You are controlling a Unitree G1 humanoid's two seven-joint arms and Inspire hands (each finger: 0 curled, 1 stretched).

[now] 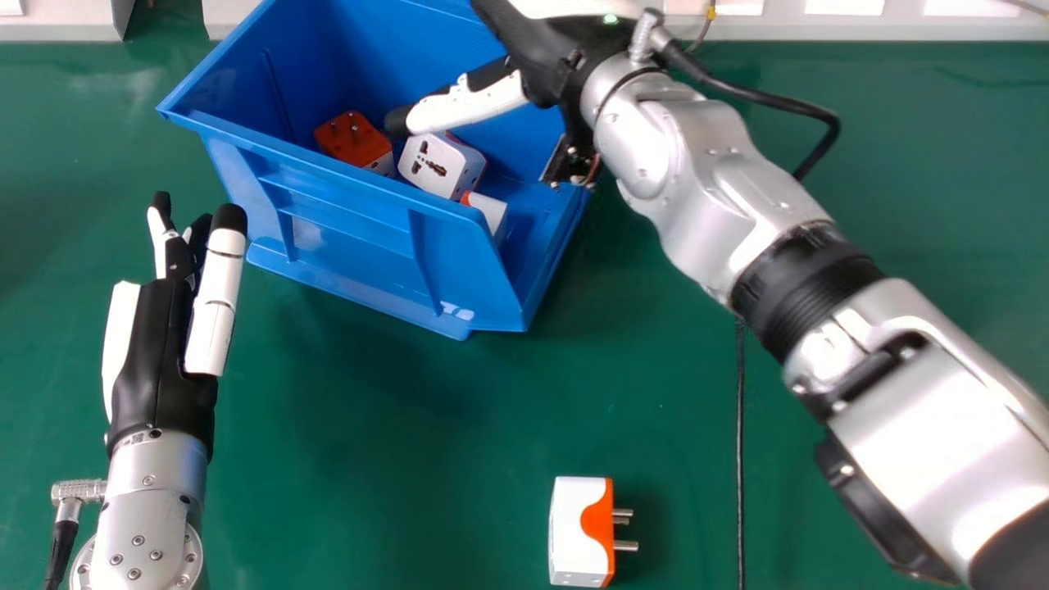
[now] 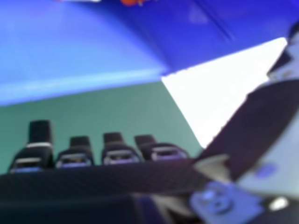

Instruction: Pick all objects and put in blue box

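- blue, open-topped plastic box (image 1: 344, 221), eleven o'clock: holds three boxy plastic plug adapters (image 1: 430, 162); pale marking (image 1: 456, 311) unreadable.
- right hand (image 1: 545, 61), twelve o'clock: over box, fingers relaxed open, empty; presumably placed for releasing.
- left hand (image 1: 164, 352), nine o'clock: fingers straight, empty, idle.
- boxy white-and-orange plastic adapter (image 1: 574, 533), six o'clock: seemingly awaiting pickup.

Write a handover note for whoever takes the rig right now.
Left hand: open, empty, left of the blue box.
Right hand: open, empty, over the box.
Done: orange-faced adapter, white socket adapter and a partly hidden white-and-orange piece are in the box.
Left: white-and-orange plug adapter on the green table, nearer the robot.
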